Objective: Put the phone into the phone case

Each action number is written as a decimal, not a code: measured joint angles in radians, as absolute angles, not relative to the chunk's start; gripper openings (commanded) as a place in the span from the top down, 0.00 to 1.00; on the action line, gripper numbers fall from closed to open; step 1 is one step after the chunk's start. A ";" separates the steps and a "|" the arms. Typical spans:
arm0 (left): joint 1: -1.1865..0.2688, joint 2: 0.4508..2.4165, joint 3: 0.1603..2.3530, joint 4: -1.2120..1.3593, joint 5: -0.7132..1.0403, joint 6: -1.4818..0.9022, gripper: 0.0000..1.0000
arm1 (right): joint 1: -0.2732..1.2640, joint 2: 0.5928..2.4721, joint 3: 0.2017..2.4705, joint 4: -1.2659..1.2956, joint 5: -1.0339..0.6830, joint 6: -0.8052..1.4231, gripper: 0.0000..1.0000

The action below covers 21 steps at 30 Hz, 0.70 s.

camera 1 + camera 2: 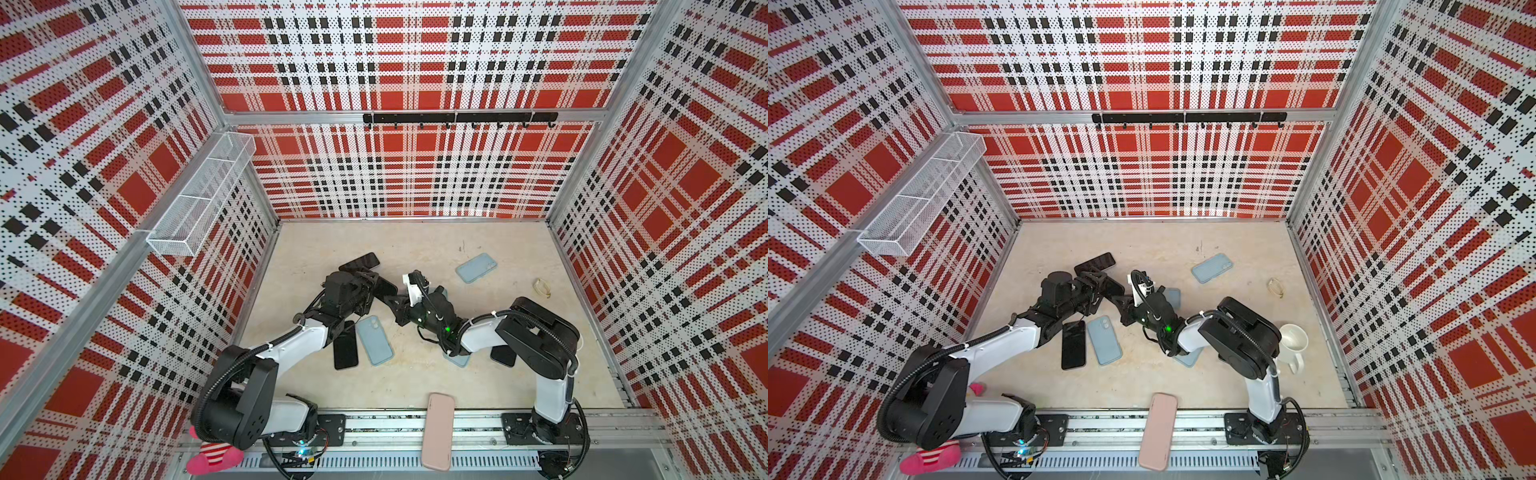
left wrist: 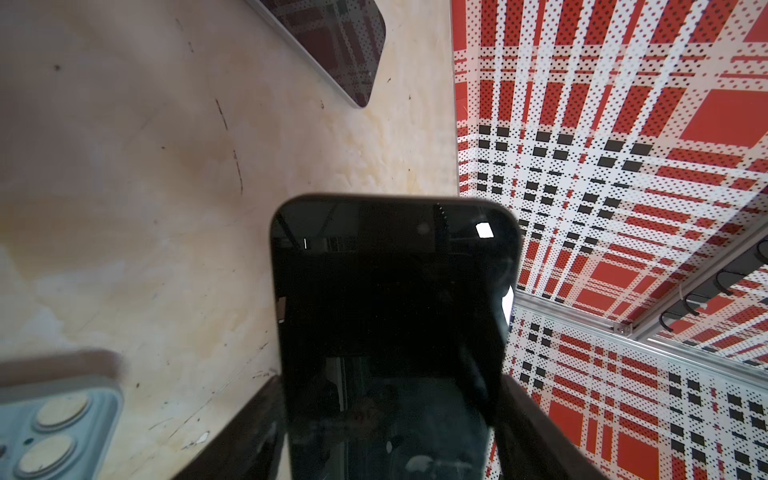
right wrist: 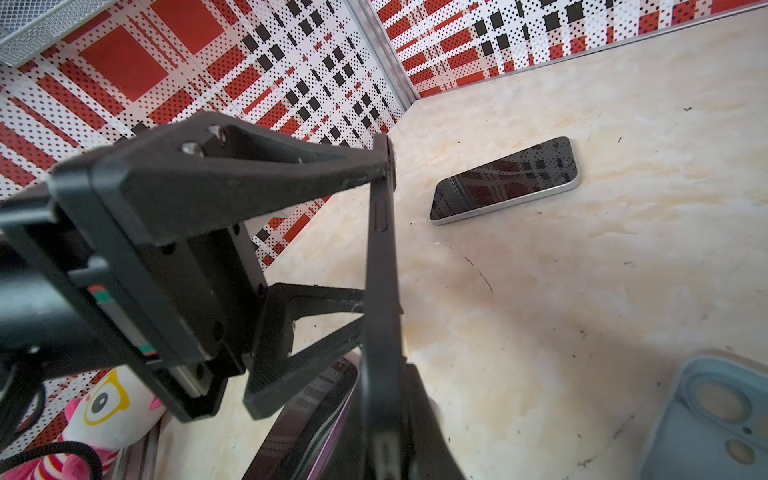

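Note:
A black phone (image 1: pixel 384 288) (image 1: pixel 1113 286) hangs above the table between both grippers. My left gripper (image 1: pixel 372 286) (image 2: pixel 392 382) is shut across its width; the dark screen (image 2: pixel 390 299) fills the left wrist view between the two fingers. My right gripper (image 1: pixel 395 300) (image 3: pixel 382 415) is shut on the phone's thin edge (image 3: pixel 380 257), opposite the left gripper's fingers (image 3: pixel 249 166). Light blue phone cases lie on the table: one (image 1: pixel 375 340) (image 1: pixel 1104 340) near the left arm, another (image 1: pixel 476 268) at the back right.
More dark phones lie around (image 1: pixel 345 345) (image 1: pixel 360 262) (image 3: pixel 505 180). A pink case (image 1: pixel 437 432) rests on the front rail. A white mug (image 1: pixel 1293 338) stands by the right arm. A plush toy (image 1: pixel 212 455) sits front left, and a wire basket (image 1: pixel 199 199) hangs on the left wall.

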<state>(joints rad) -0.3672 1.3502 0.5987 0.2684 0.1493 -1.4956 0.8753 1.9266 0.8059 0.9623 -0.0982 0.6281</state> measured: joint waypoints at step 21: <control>-0.366 1.385 1.016 -0.081 -0.001 -0.871 0.16 | 0.566 1.468 0.705 0.510 -0.236 0.672 1.00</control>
<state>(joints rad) -0.3660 1.3853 1.0157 -0.0811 -0.0006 -0.8715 0.5663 1.4685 0.7052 0.5102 -0.2359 0.6724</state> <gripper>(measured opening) 0.854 0.113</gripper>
